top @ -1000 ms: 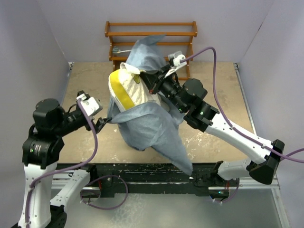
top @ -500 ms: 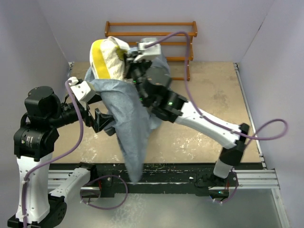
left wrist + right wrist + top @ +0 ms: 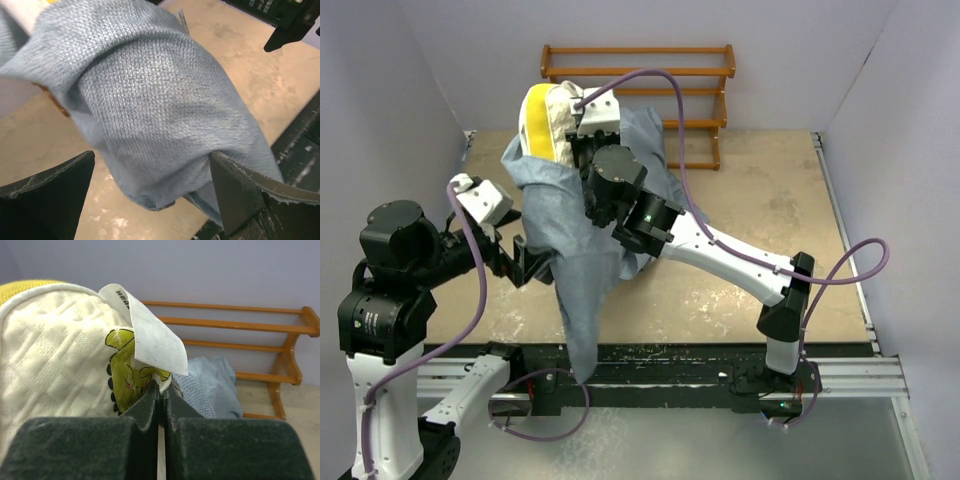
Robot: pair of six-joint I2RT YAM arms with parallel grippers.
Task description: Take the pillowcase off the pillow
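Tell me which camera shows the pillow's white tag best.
Right wrist: the tag fills the centre, curled above the closed fingers that pinch the pillow. Top external shows the pillow's yellow edge, but no tag can be made out. Left wrist shows almost only pillowcase fabric.

Pillow [image 3: 548, 120] up off the table [image 3: 770, 200] at far left-centre, in front of the rack's [image 3: 695, 90] left end; the rack stands along the back wall. Right gripper [image 3: 582, 135] sits just right of the pillow, pinched tight on its edge, tag [image 3: 150, 335] sticking up above the fingers. Pillowcase [image 3: 575, 250] hangs below the pillow, under the right arm, reaching down past the table's near edge. Left gripper [image 3: 535, 262] is at the pillowcase's left side, with fabric between its spread fingers.
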